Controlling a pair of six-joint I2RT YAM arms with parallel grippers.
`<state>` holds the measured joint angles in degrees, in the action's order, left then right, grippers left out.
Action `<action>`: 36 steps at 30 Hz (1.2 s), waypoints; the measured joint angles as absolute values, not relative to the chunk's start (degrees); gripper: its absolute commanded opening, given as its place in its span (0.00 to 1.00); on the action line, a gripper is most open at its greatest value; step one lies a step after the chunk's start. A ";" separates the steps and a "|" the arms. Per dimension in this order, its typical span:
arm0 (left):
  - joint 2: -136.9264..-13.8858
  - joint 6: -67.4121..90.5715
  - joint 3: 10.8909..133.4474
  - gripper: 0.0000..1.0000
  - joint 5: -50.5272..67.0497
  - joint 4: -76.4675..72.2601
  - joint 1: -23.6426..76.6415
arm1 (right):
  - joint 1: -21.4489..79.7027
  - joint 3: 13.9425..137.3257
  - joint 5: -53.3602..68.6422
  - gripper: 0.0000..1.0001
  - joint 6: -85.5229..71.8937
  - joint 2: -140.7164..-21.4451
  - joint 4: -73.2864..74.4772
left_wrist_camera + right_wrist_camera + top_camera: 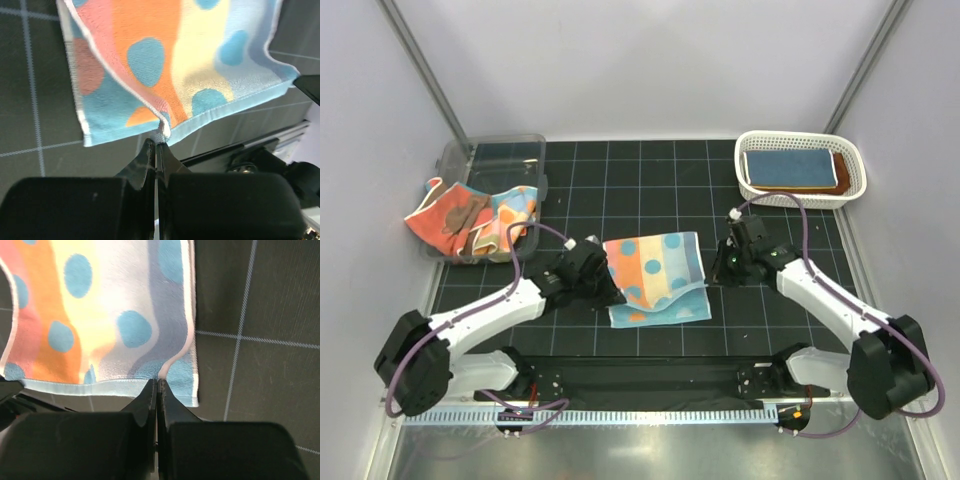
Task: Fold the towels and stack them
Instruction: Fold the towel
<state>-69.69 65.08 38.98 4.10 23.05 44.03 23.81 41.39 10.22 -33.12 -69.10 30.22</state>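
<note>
Polka-dotted towel [655,275] noted at the middle of the surface [650,180], partly doubled over. Left claw [159,142] and right claw [157,385] each pinched on a thin bit of hem. Slip judged possible if pulled unevenly; the fold would be skewed, edges mismatched.

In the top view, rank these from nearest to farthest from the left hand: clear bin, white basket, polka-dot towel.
1. polka-dot towel: centre, its edge pinched in the left hand.
2. clear bin: back left.
3. white basket: back right, beyond the towel.
</note>
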 measured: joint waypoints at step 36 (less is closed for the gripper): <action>-60.88 64.73 34.61 0.50 -5.15 36.27 46.76 | 24.32 29.95 12.36 0.45 -37.95 -57.36 31.57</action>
<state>-60.88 64.73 34.61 -5.15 36.27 46.76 24.32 29.95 12.36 -37.95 -57.36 31.57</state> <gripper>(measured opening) 0.449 0.451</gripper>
